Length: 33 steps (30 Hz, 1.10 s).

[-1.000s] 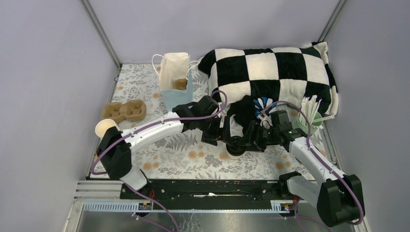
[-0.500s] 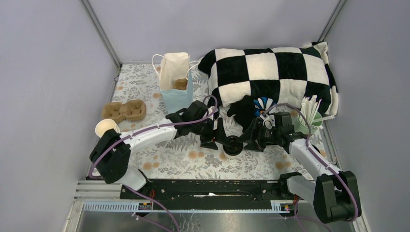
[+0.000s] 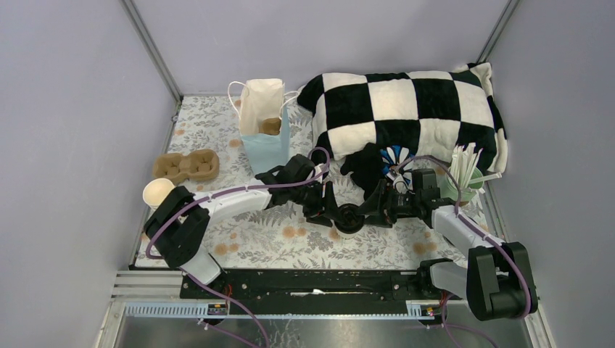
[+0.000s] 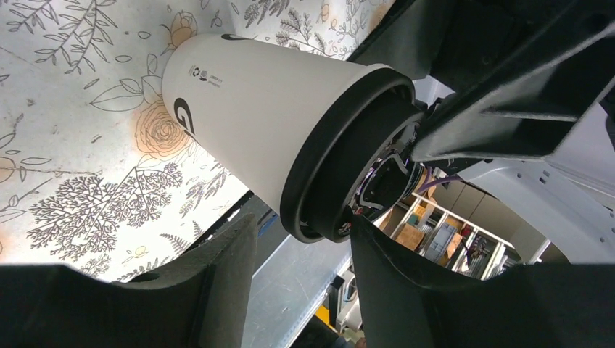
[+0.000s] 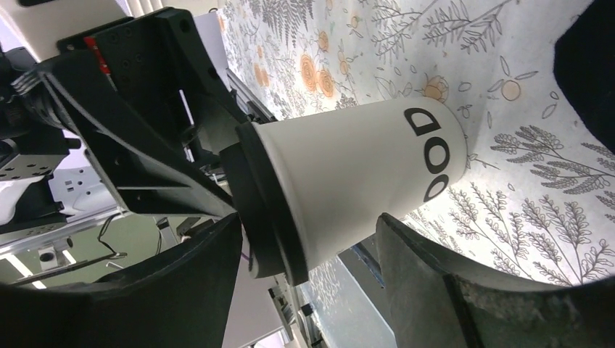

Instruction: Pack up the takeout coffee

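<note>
The takeout coffee (image 3: 348, 218) is a cream-white paper cup with a black lid, standing on the floral mat between both arms. My left gripper (image 3: 333, 211) reaches it from the left and my right gripper (image 3: 367, 210) from the right. In the left wrist view the lidded cup (image 4: 261, 109) sits between the jaws of my left gripper (image 4: 301, 235). One finger is at the lid's rim and a gap shows on the other side. In the right wrist view my right gripper (image 5: 308, 225) straddles the cup (image 5: 362, 181), its fingers close to lid and wall, open.
A white-and-blue paper bag (image 3: 265, 127) stands open at the back left. A brown pulp cup carrier (image 3: 187, 167) and a stack of lidless cups (image 3: 158, 192) lie at the left. A checkered pillow (image 3: 413, 109) fills the back right, with a mint cup of straws (image 3: 464, 181) beside it.
The left gripper has dropped lower and both arms have settled around the cup. The left gripper's jaws have narrowed toward the lid. The cup has stayed where it was.
</note>
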{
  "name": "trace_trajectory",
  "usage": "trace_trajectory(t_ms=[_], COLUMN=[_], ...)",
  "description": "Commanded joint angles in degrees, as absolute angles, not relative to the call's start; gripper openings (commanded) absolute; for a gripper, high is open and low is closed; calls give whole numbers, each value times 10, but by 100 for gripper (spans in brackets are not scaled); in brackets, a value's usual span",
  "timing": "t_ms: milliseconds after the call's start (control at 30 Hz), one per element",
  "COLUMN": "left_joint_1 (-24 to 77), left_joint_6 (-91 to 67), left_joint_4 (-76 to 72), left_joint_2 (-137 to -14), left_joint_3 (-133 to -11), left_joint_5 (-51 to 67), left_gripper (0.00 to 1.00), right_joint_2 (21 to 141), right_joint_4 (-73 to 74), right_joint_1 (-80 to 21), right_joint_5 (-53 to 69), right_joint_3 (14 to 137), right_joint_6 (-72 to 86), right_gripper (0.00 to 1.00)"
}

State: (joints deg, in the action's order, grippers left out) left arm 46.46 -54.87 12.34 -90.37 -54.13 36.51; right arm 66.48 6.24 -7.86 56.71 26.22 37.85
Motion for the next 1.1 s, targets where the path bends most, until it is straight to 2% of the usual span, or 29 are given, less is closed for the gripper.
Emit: trace_trajectory(t_ms=[0,167,433,533,633,700,767,867,967,1067], left_joint_1=[464,464,462,452,451,451,453,453,456,462], left_joint_6=[-523,-525,-515,-530,-524,-512,-494,-470,-458,-459], left_joint_4=[131,132,125,102,106,120,139,187,213,216], left_joint_2=[-917,-921,-943,-956,-960,-957,-949,-951,-967,-979], left_joint_3=[-528,-505,-447,-404,-387,-395,-422,-478,-511,-522], left_joint_5=[349,329,296,300,291,285,282,266,263,266], left_gripper=[51,46,43,41,41,41,42,43,44,44], right_joint_2=[675,685,741,772,770,749,725,681,658,681], right_joint_4=[10,-58,-67,-34,84,119,120,80,75,68], right_joint_1=[-77,-76,-76,-76,-78,-78,-78,-78,-78,-82], right_joint_5=[581,558,456,417,364,365,420,519,541,565], right_joint_3=[234,179,107,103,147,179,207,233,264,289], right_joint_6=[399,440,455,464,436,404,378,385,371,349], right_gripper=[72,64,60,59,59,62,67,80,93,97])
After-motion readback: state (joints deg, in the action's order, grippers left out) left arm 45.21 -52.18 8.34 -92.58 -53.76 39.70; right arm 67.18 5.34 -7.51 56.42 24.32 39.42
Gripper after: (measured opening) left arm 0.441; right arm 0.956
